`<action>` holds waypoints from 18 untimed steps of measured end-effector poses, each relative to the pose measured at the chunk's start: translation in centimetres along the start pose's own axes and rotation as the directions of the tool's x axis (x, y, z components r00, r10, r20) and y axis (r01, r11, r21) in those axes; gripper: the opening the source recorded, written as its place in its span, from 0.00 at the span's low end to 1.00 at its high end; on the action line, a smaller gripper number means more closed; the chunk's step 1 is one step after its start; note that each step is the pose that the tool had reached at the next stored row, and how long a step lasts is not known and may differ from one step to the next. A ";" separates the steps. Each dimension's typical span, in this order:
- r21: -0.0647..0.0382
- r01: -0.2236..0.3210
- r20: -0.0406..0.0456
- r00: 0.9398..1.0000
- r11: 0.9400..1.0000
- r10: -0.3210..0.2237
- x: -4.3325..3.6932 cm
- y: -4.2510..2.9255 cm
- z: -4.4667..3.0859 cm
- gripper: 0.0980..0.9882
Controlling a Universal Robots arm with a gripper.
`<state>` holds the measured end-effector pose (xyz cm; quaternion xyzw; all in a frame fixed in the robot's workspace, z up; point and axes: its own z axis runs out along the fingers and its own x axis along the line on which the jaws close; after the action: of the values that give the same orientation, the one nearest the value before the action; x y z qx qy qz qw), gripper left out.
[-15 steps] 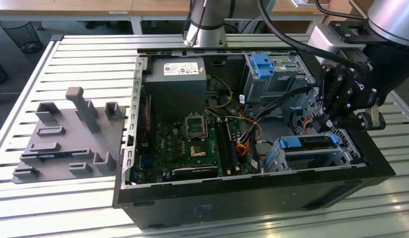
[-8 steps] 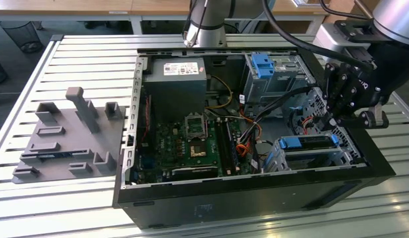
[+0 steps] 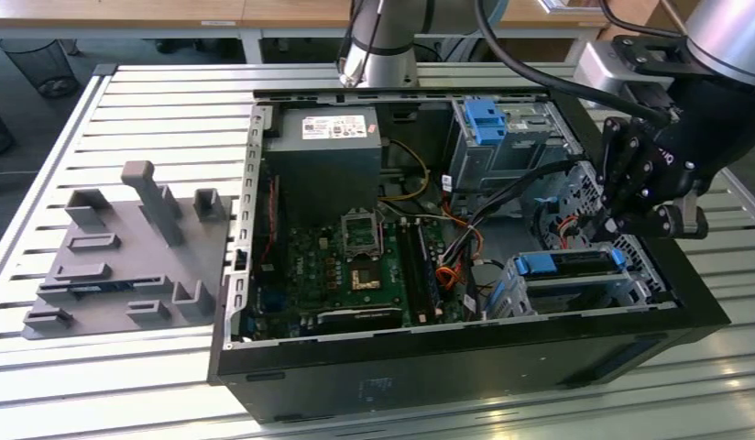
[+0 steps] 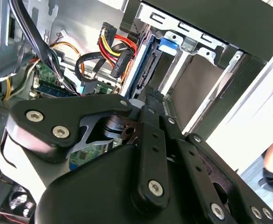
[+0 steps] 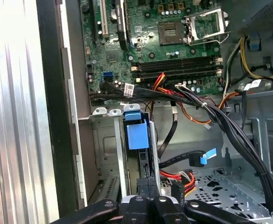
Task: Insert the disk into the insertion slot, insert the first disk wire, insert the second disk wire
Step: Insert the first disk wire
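**Open case, each part in its place**

We look down in the exterior view on the computer case [image 3: 464,362], lying open on the slatted table [image 3: 158,101]. The fixture tray [image 3: 121,261] lies on the table at nine o'clock of the case, just beside it. Inside, we find the motherboard [image 3: 353,266] toward seven o'clock and the power supply [image 3: 322,151] behind it at eleven. A drive cage [image 3: 500,137] stands at one o'clock; the insertion slot [image 3: 585,295] sits at four, the disk [image 3: 567,263] in it. The gripper [image 3: 673,223] hangs just above the slot's three-o'clock side. Between the two cages run cables [image 3: 500,197].
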<state>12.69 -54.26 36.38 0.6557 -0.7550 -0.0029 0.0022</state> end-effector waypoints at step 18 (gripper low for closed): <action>0.000 -0.059 0.001 0.998 0.998 0.059 -1.88 -0.21 0.43 0.01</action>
<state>13.16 -52.42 35.94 0.6330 -0.7741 -0.0031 0.0021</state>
